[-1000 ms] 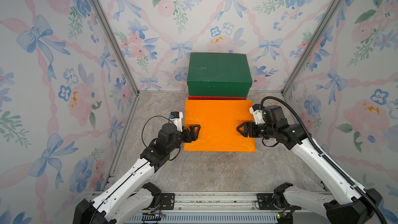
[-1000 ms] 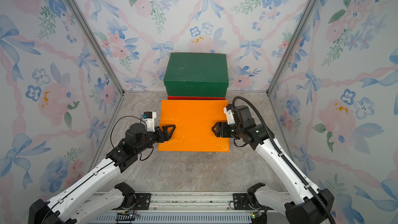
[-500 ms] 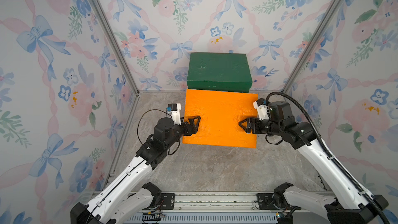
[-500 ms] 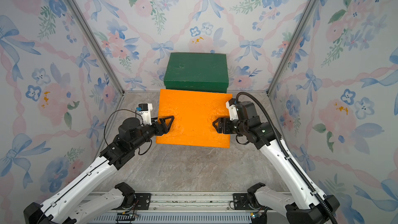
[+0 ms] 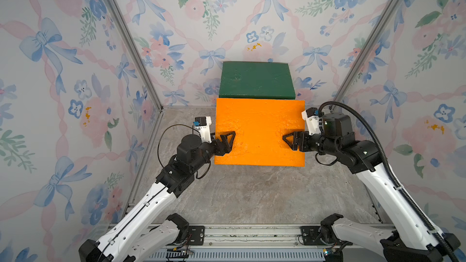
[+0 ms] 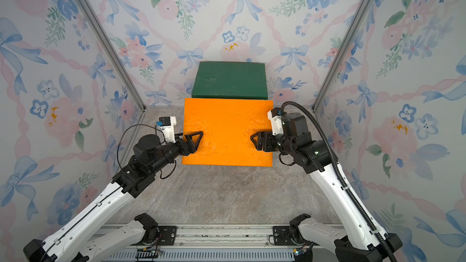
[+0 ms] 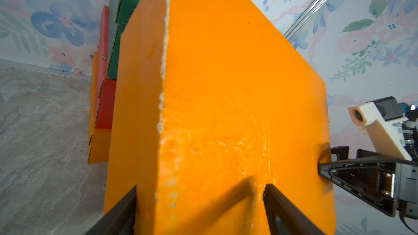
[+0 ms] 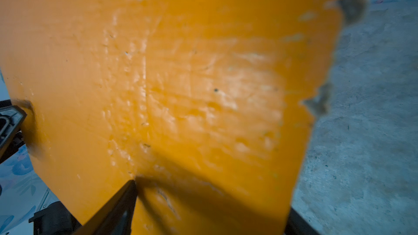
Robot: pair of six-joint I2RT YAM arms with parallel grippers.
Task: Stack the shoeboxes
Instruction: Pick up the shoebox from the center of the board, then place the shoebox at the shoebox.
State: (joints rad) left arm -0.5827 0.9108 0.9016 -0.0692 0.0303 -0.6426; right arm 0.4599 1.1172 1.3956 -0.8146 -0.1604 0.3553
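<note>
- Left claw [image 5: 230, 139] and right claw [image 5: 287, 140] each pinch 1 end of the held orange shoebox [image 5: 259, 132], 1 finger on top, 1 under.
- It hangs above the table [image 5: 252, 197], just near of the stack at the far wall: green shoebox [image 5: 256, 79] on red shoebox [image 7: 106, 102] on the bottom orange shoebox [image 7: 97, 145].
- I'd raise both ends evenly till it clears the green lid, then move far, square up, lower flat.
</note>
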